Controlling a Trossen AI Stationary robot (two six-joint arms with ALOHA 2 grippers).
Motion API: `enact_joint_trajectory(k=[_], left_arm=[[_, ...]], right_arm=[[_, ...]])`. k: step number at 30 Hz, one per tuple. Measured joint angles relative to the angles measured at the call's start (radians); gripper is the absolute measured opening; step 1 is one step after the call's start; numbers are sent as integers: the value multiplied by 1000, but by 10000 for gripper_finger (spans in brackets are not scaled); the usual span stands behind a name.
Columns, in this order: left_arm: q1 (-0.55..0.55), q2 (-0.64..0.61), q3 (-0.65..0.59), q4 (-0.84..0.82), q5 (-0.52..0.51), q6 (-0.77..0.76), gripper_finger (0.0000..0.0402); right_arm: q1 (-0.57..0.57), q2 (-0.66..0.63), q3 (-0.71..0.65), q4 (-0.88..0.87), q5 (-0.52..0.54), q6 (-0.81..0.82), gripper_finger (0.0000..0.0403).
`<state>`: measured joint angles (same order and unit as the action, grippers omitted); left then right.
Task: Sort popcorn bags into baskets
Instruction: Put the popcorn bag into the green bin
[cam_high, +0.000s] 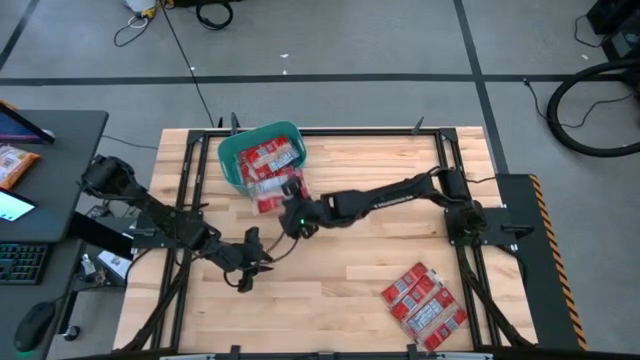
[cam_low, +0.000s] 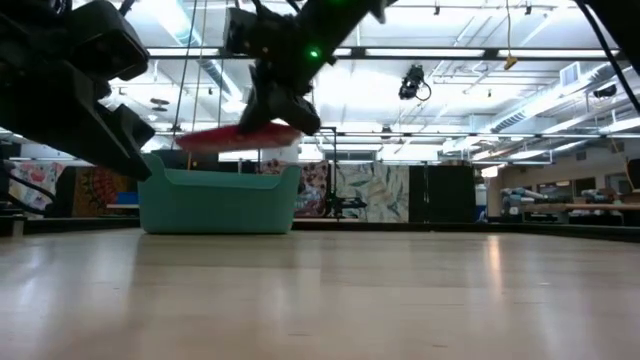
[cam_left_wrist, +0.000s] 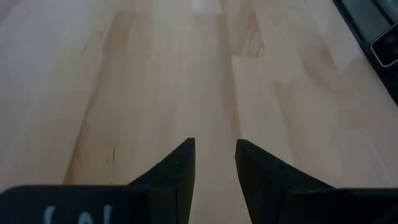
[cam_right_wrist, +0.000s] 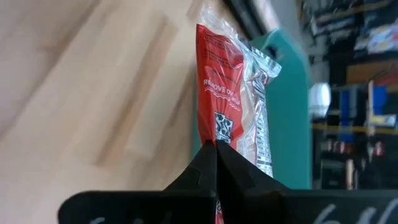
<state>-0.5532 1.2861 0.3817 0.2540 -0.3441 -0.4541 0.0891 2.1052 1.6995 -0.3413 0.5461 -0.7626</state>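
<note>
A teal basket (cam_high: 232, 152) stands near the table's far edge, left of middle, with several red popcorn bags (cam_high: 270, 157) lying in it. My right gripper (cam_high: 291, 208) is shut on one more red bag (cam_high: 268, 196) just at the basket's near rim; in the low view this bag (cam_low: 238, 136) hangs level above the basket (cam_low: 218, 202). A heap of red bags (cam_high: 424, 299) lies flat near the table's right near corner. My left gripper (cam_high: 248, 268) is open above bare wood (cam_left_wrist: 186, 81), nearer than the basket. My right gripper (cam_right_wrist: 216, 147) pinches the red bag between its two fingers at one short end (cam_right_wrist: 219, 129). The fingers come slanting down from the table's right side and lie along the bag. The bag is lifted clear and reaches out flat toward the basket (cam_right_wrist: 290, 112).
Bare wooden table lies between the basket and the heap of bags. A black metal frame (cam_high: 455, 150) runs around the table. A dark side desk (cam_high: 50, 160) with screens stands off the left edge. Cables lie on the floor beyond the far edge.
</note>
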Motion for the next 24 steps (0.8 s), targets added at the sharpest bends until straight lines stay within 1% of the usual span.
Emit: enact_joint_trajectory(k=[3, 6, 11, 13, 15, 16, 18, 21, 24], left_arm=[[-1, 0, 0, 3, -22, 2, 121], [0, 0, 0, 3, -47, 2, 121], [0, 0, 0, 3, -58, 3, 121], [0, 0, 0, 5, -63, 16, 121], [0, 0, 0, 5, -75, 21, 121], [0, 0, 0, 4, -80, 21, 121], [1, 1, 1, 1, -82, 21, 121], [1, 1, 1, -1, -81, 21, 121], [1, 1, 0, -3, -81, 21, 121]], right_arm=[[-48, 0, 19, 65, -69, -97, 1], [-110, 0, 19, 129, -186, -192, 2], [-217, 18, 19, 216, -375, -252, 5], [-255, 31, 16, 223, -444, -266, 5], [-292, 55, 18, 296, -519, -286, 6], [-307, 62, 17, 296, -536, -288, 7], [-334, 94, 20, 382, -536, -266, 11], [-360, 122, 17, 412, -454, -213, 28], [-370, 118, 17, 384, -440, -186, 56]])
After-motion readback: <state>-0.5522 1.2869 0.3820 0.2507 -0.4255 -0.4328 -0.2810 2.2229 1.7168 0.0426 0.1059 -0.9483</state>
